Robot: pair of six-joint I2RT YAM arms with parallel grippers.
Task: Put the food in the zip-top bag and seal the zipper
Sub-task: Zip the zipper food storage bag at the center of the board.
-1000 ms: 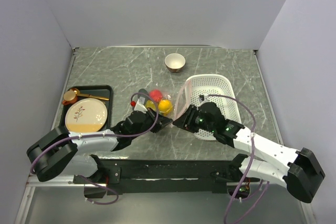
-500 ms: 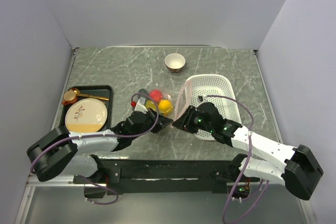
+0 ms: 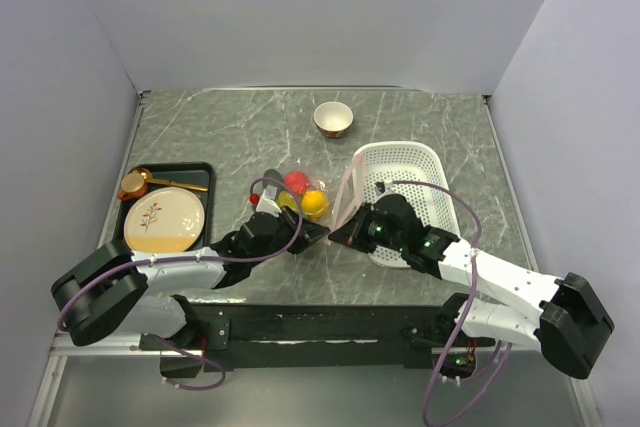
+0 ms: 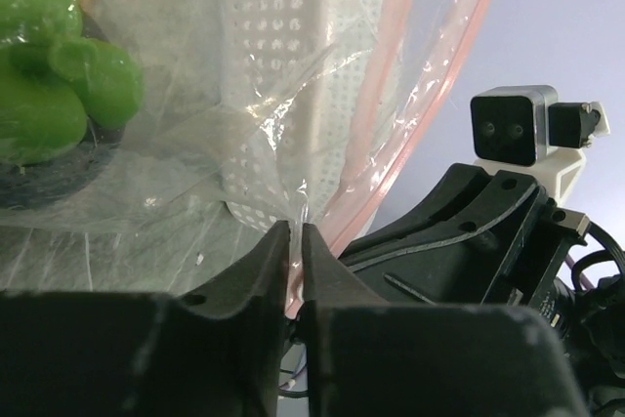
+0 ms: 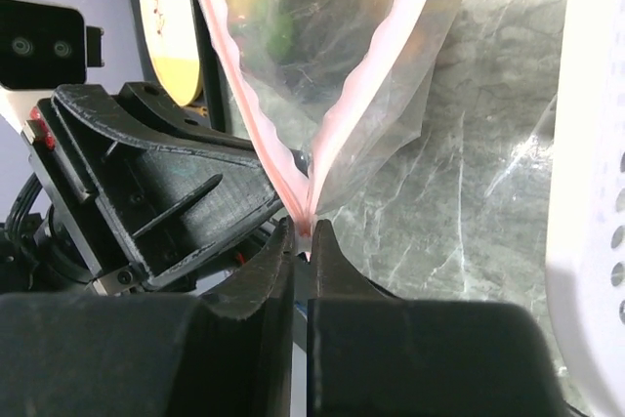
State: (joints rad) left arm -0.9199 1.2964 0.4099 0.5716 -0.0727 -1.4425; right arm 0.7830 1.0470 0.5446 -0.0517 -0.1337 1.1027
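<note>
- The left pincer (image 4: 296, 233) is pressed together on the clear bag (image 4: 195, 134).
- The right pincer (image 5: 305, 229) is clamped on the pink zipper (image 5: 301, 197).
- The bag lies on the table (image 3: 200, 127), just beside the white basket (image 3: 420, 172).
- Red, yellow and green food (image 3: 305, 195) sits inside it.
</note>
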